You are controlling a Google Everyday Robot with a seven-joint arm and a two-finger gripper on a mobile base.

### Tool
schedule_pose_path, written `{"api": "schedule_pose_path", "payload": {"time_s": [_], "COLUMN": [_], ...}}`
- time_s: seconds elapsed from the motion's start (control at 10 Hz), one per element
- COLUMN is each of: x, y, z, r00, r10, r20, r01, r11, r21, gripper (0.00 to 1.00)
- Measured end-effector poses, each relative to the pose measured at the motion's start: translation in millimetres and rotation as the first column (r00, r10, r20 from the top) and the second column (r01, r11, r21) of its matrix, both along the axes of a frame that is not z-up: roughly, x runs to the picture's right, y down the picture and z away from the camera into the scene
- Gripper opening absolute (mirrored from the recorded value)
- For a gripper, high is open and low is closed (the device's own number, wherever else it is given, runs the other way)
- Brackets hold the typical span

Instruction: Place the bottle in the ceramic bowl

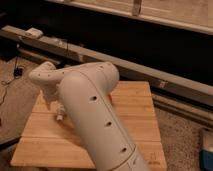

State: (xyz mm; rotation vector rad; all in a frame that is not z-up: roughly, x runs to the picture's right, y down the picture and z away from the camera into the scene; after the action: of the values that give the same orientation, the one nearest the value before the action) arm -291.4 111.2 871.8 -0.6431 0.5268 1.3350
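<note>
My white arm fills the middle of the camera view and reaches down over the left part of a wooden table. The gripper hangs low over the table's left side, mostly hidden behind the wrist. The bottle does not show; it is hidden or out of view. The ceramic bowl does not show either; the arm covers much of the tabletop.
A long grey ledge runs behind the table, with a small white box on its left end. Cables lie on the floor at left. A blue object stands at the lower right edge.
</note>
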Motion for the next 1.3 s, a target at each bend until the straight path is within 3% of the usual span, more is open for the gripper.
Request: {"api": "schedule_pose_path", "payload": {"time_s": [1.1,1.3], "x": [8,11], "y": [-4,0], "z": [26.6,31.2], "r00": [1.000,0.999], "r10": [0.005,-0.001], "r20": [-0.031,-0.038], "r01": [-0.005,0.002], "r11": [0.9998,0.9998], "r21": [0.021,0.019], "gripper": [0.65,0.59]}}
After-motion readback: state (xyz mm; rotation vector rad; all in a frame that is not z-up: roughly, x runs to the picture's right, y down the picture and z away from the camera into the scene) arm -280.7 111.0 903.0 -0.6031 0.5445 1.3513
